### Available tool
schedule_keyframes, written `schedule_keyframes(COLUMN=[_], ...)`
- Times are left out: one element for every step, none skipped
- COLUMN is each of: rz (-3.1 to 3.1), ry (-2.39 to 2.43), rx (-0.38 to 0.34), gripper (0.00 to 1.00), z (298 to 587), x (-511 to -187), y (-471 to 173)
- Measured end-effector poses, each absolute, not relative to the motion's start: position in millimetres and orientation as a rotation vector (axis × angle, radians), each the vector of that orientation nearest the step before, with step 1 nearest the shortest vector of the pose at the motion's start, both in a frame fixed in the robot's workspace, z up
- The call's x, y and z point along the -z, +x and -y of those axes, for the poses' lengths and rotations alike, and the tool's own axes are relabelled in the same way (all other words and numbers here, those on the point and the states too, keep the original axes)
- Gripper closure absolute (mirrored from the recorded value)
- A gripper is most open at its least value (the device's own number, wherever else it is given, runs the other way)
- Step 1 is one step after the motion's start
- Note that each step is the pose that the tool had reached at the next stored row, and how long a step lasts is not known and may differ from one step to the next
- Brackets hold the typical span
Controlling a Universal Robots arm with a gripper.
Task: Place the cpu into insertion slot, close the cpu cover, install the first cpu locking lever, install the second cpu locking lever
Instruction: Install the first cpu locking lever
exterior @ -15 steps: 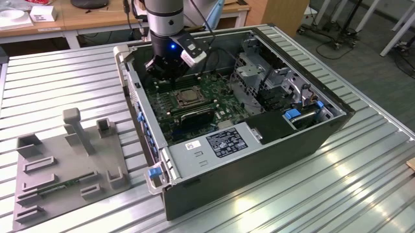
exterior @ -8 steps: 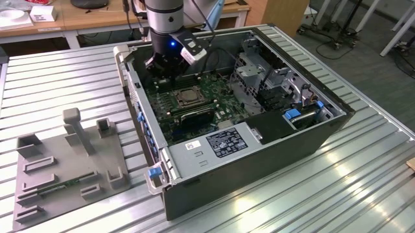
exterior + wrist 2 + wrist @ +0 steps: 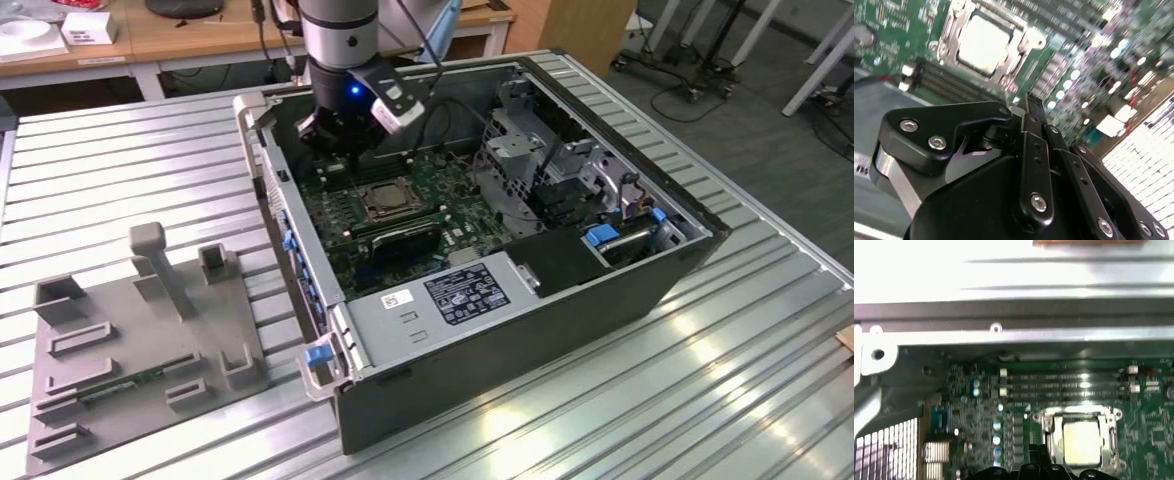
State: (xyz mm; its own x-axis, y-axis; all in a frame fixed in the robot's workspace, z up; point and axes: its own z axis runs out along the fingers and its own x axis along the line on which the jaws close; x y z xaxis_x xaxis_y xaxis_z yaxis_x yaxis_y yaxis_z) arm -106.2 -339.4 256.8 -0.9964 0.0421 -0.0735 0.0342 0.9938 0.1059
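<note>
The cpu (image 3: 1081, 442) (image 3: 981, 40) lies flat in the insertion slot (image 3: 360, 203) on the green board, its pale silver top showing. The cpu cover (image 3: 1050, 436) (image 3: 1021, 46) appears to lie down around it as a thin silver frame. I cannot make out how the locking levers stand. My gripper (image 3: 340, 150) (image 3: 1030, 103) (image 3: 1038, 456) hangs inside the open computer case, just off the socket's far side in the exterior view. It is a little above the board, shut with nothing in it and touching nothing.
Long black memory slots (image 3: 1064, 387) (image 3: 954, 82) run beside the socket. The case wall (image 3: 287, 235) and the drive cage (image 3: 534, 170) hem in the board. White finned metal (image 3: 884, 445) sits near the gripper. A grey fixture tray (image 3: 134, 340) lies on the ribbed table.
</note>
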Motion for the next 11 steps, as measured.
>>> schedule_keyframes(rz=[-3.060,-3.058,-3.057,-3.057,-3.056,-3.056,-3.055,-3.055,-3.054,-3.053,-3.053], ry=[0.059,0.060,0.061,0.061,0.062,0.061,0.061,0.061,0.061,0.061,0.061], rx=[-0.185,-0.208,-0.224,-0.230,-0.230,-0.230,-0.230,-0.230,-0.230,-0.230,-0.230], gripper=[0.89,0.89,0.89,0.89,0.89,0.89,0.89,0.89,0.89,0.89,0.89], z=[339.4,339.4,339.4,339.3,339.3,339.4,339.4,339.4,339.4,339.4,339.4], x=[-256.8,-256.8,-256.8,-256.8,-256.8,-256.8,-256.8,-256.7,-256.7,-256.6,-256.6], y=[-106.2,-106.2,-106.2,-106.4,-106.9,-107.8,-109.0,-110.5,-111.9,-113.6,-114.9])
